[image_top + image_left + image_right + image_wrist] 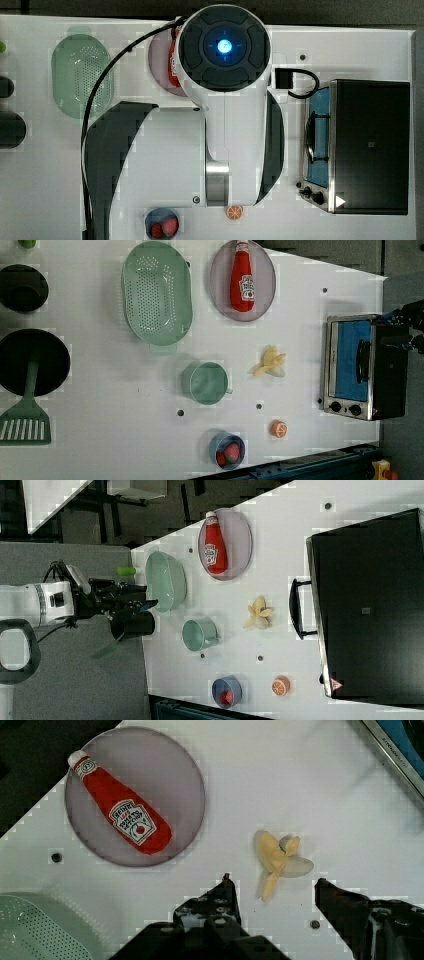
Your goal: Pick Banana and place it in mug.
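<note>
White worktop (pixel 100 430): banana (pixel 278 860) lies apart from the mug (pixel 205 383); my pincer (pixel 272 887) hangs open and empty above it, so I'd descend straddling its slender stem

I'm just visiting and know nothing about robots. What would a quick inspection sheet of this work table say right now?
Surface: white table, with small round holes.
Job's things: banana lies peeled open on the table, apart from the teal mug, which stands upright with nothing in it.
Clutter: green colander; ketchup bottle lying on a grey plate; blue bowl of red fruit; orange half; toaster oven; black pan with green spatula.
Gripper: gripper open, above the banana, holding nothing.
Cables: black cable along the arm.
Surroundings: dark floor beyond the table edge.
</note>
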You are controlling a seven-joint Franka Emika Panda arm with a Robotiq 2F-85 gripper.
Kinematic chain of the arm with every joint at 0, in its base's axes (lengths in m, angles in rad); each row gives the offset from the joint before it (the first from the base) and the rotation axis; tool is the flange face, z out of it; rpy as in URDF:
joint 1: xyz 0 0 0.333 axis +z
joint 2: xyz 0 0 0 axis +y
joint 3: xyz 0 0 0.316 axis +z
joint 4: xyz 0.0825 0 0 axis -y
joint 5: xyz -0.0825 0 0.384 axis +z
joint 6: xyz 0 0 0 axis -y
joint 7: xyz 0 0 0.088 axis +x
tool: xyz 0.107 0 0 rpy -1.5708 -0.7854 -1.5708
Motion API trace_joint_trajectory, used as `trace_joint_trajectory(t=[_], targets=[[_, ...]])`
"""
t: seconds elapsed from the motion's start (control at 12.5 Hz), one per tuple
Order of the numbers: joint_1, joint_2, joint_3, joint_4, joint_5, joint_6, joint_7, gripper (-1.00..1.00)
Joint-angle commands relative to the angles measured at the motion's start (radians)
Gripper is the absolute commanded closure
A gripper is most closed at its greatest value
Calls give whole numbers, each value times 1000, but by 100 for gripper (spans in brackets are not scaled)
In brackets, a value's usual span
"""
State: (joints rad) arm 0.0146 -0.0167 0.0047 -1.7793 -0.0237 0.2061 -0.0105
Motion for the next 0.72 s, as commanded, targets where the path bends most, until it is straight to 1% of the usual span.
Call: trace_joint_trajectory(t=[0.08,0.24,0.48,0.72], targets=[[-52,-282,-53,-168,11,-156,-70,-54],[-51,-282,-53,-178,10,-156,-70,-97],[-51,-271,-53,-251,11,-123,-70,-100],[-51,-234,-52,-369,10,19,-84,-100]])
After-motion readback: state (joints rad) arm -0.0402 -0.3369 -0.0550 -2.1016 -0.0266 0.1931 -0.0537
